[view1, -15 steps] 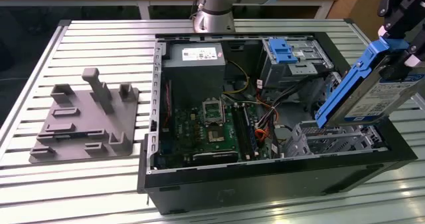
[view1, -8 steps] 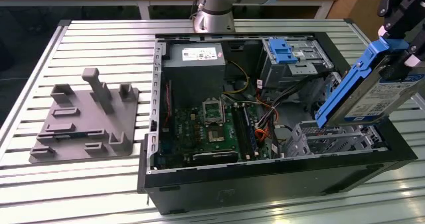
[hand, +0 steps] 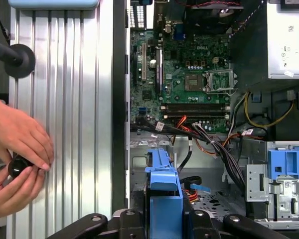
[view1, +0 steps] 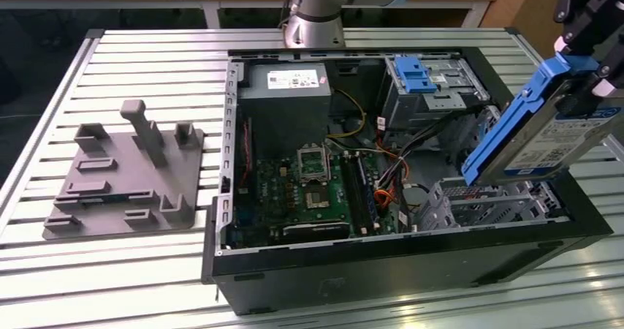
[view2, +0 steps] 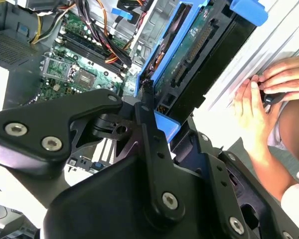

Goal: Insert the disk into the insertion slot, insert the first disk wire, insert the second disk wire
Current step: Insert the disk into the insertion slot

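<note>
Jaws clamped on the disk, tilted just above the insertion slot, not seated; tilt could jam a blue rail on the slot mouth or snag wires beside it; exterior view gives the tilt, first wrist view adds a person's hands well apart from it.

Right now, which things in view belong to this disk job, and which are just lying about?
Job: disk, held in the hand; insertion slot.
Lying about: grey fixture plate; taller bay with blue clip; motherboard.
</note>
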Controlling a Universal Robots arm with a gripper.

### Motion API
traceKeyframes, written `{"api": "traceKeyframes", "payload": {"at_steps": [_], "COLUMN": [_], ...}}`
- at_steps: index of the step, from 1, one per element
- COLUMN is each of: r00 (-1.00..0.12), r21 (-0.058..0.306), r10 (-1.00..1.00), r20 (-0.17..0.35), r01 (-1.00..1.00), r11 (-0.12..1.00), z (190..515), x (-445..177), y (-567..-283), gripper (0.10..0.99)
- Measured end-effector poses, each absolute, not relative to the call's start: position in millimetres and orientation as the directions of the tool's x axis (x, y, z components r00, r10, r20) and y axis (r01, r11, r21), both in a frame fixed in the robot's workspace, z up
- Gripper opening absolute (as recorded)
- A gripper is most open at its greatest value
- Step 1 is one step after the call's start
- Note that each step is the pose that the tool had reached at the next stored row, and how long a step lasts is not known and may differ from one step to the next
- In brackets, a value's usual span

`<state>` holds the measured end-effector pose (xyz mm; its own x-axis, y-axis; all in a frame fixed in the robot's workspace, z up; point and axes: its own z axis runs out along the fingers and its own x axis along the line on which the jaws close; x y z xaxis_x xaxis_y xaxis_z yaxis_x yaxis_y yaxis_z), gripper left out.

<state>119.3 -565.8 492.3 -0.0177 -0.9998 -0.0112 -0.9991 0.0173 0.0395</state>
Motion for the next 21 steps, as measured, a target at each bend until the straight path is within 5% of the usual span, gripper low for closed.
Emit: {"api": "traceKeyframes", "payload": {"at_steps": [21], "r00": [-0.018], "r21": [0.041], "r10": [-0.997], "r20": [-0.077], "r01": [-0.999], "r11": [0.015], "z": [491.9], "x": [119.3], "y": [-566.9], "gripper": [0.365]}}
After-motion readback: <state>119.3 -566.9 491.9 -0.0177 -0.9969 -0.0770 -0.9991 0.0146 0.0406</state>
